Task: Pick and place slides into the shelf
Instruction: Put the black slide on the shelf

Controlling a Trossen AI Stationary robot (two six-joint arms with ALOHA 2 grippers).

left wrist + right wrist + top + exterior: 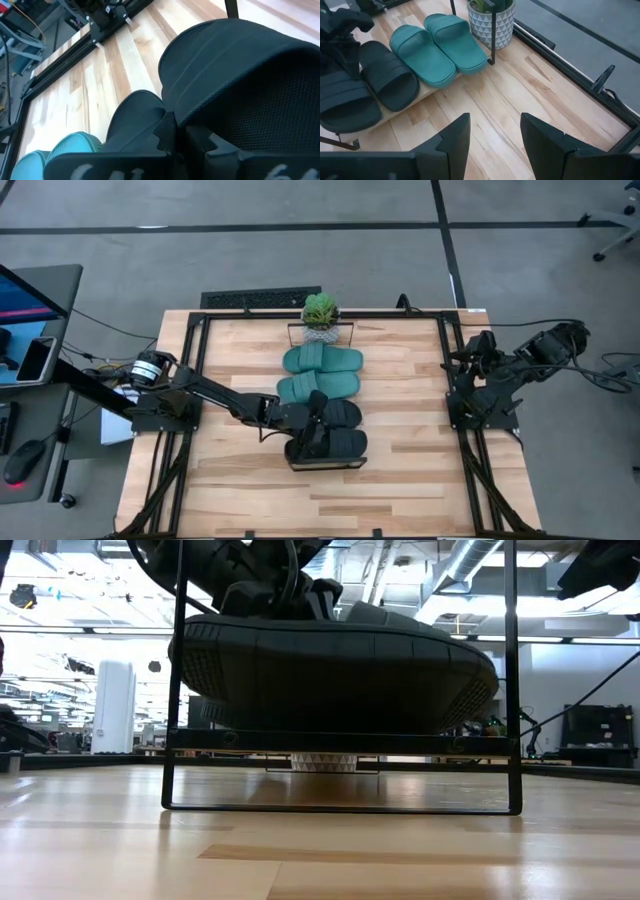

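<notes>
The shelf [326,466] runs from the potted plant toward the near edge. On its board lie two teal slides [322,360] [318,387] and two black slides [338,413] [335,446], side by side. My left gripper [310,436] is shut on the nearest black slide [240,75], over its left end. In the low view that slide [330,670] lies on the shelf board [340,743] between the black frame posts. My right gripper [495,140] is open and empty at the table's right edge [458,370]. My left gripper holds the nearest black slide by the edge of its wide strap [176,120], which runs in between the two fingers [165,136]. It comes slanting down from the table's left. The slide's sole lies level on the shelf board.
A small potted plant [320,317] stands at the shelf's far end, and also shows in the right wrist view [492,20]. Black frame rails [452,390] run along the table's left and right sides. Bare wood lies right of the shelf [410,410].
</notes>
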